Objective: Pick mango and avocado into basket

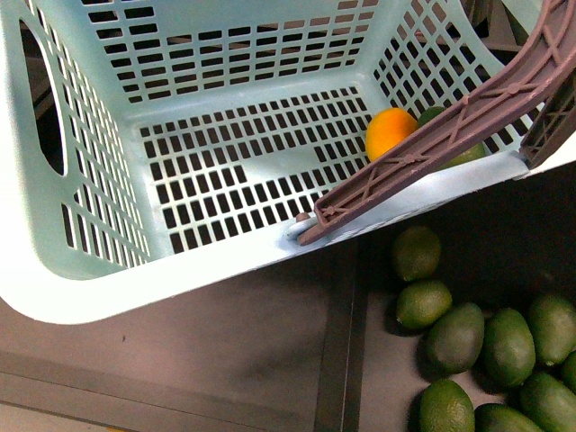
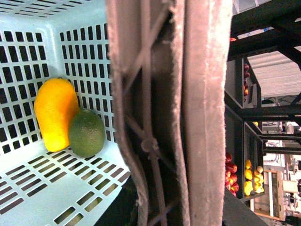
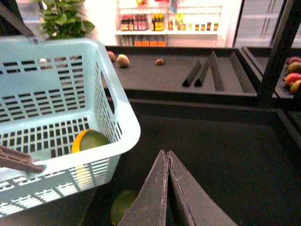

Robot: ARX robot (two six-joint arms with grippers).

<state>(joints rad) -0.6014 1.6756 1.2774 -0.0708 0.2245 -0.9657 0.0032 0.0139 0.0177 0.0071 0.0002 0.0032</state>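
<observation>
The light teal basket [image 1: 135,279] hangs tilted over the dark display. Inside, in its far right corner, the yellow-orange mango [image 1: 390,132] lies against the dark green avocado [image 1: 470,155], which the brown handle [image 1: 432,135] partly covers. In the left wrist view the mango [image 2: 55,113] and avocado [image 2: 86,133] touch on the slotted floor. My left gripper is shut on the handle [image 2: 164,113], which fills that view and hides the fingers. My right gripper [image 3: 166,155] is shut with nothing in it, beside the basket [image 3: 117,108] and over the black bin.
Several loose green avocados [image 1: 459,337] lie in the dark bin below the basket, right of a black divider [image 1: 342,342]. One green fruit [image 3: 123,205] lies under the basket's corner. A black post [image 3: 277,52] stands to the right, and shelves of red and yellow fruit [image 2: 230,169] are beyond.
</observation>
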